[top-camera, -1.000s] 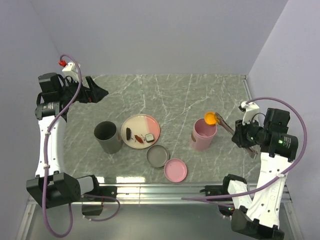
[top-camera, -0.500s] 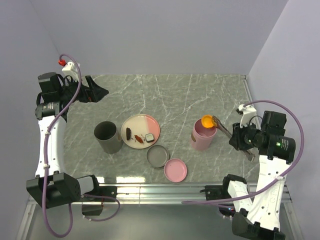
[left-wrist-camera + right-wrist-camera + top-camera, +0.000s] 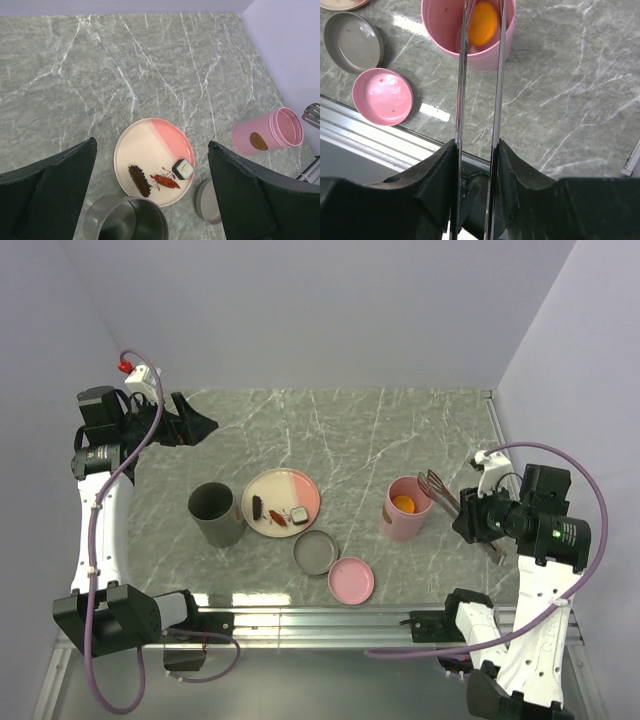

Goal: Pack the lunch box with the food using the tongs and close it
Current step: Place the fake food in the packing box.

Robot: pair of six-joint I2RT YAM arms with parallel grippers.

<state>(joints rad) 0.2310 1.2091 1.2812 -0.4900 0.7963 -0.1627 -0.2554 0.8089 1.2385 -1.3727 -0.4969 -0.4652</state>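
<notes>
Right gripper [image 3: 476, 150]: clenched on the tongs [image 3: 461, 75], one slim arm pressed against each finger, the tong tips parted out in front.
Pink lid [image 3: 382, 96]: flat on the table [image 3: 580, 75], to the left of the right gripper, off its container.
Grey lid [image 3: 353, 42]: just beyond the pink lid, further left.
Pink container [image 3: 485, 57]: straight ahead of the right gripper, open, below the tong tips.
Orange piece [image 3: 483, 22]: lying inside the pink container, free of the tongs.
Plate [image 3: 131, 150]: well left of the right gripper, out in front of the left one; carrying a dark brown piece [image 3: 139, 179], a reddish piece [image 3: 166, 181] and a pale-and-dark square [image 3: 183, 168].
Left gripper [image 3: 198, 424]: spread wide, grasping nothing.
Progress: probably early; one piece packed, three to fetch, lids not yet on.
</notes>
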